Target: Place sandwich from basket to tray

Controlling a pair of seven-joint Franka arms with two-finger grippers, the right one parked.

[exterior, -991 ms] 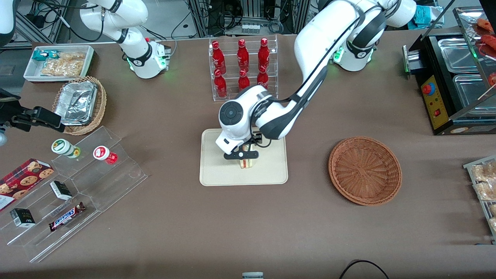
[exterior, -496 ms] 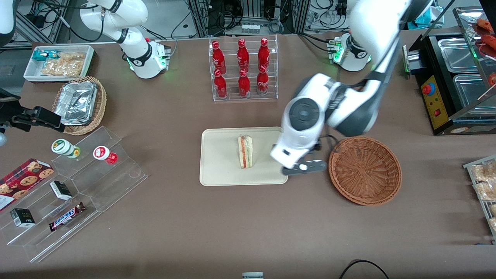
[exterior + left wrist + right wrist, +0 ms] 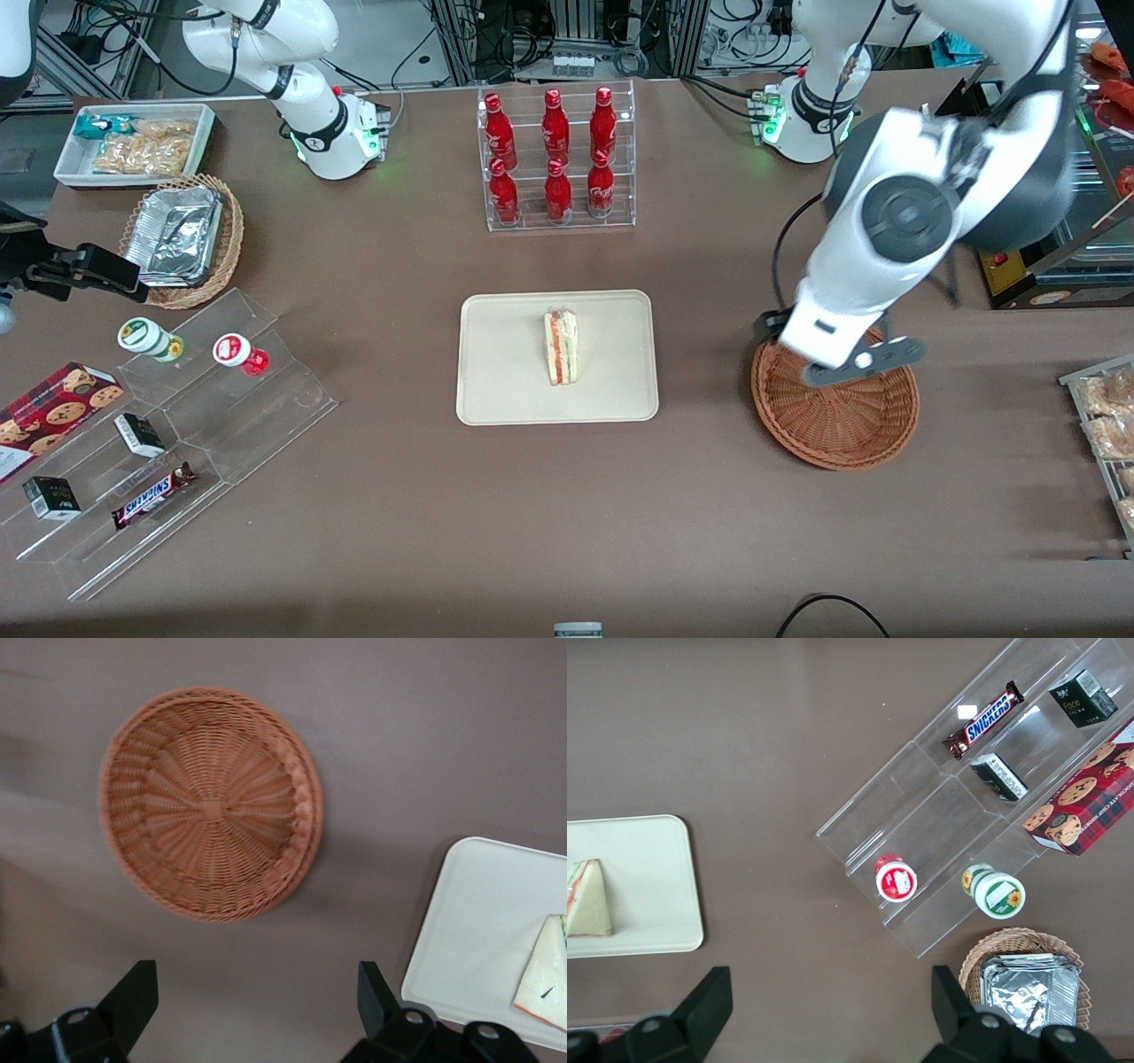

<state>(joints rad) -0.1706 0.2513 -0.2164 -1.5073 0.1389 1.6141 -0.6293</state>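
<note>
The sandwich (image 3: 561,346), a white wedge with red and green filling, lies on the cream tray (image 3: 505,363) in the middle of the table. The round reddish-brown wicker basket (image 3: 837,421) sits beside the tray toward the working arm's end and holds nothing. My gripper (image 3: 864,361) hangs high above the basket's edge farther from the front camera, open and empty. In the left wrist view the black fingertips (image 3: 135,990) stand wide apart around my gripper (image 3: 255,999) over bare brown table, with the basket (image 3: 213,802), a tray corner (image 3: 483,930) and the sandwich (image 3: 545,979) in sight.
A clear rack of red bottles (image 3: 556,159) stands farther from the front camera than the tray. A black appliance (image 3: 1019,204) and a snack rack (image 3: 1107,425) sit at the working arm's end. A clear stepped shelf (image 3: 177,425), foil-filled wicker basket (image 3: 182,239) and white snack bin (image 3: 133,142) lie toward the parked arm's end.
My gripper let go of the sandwich on the tray, then rose and swung sideways toward the working arm's end, now above the basket. The sandwich stays on the tray.
</note>
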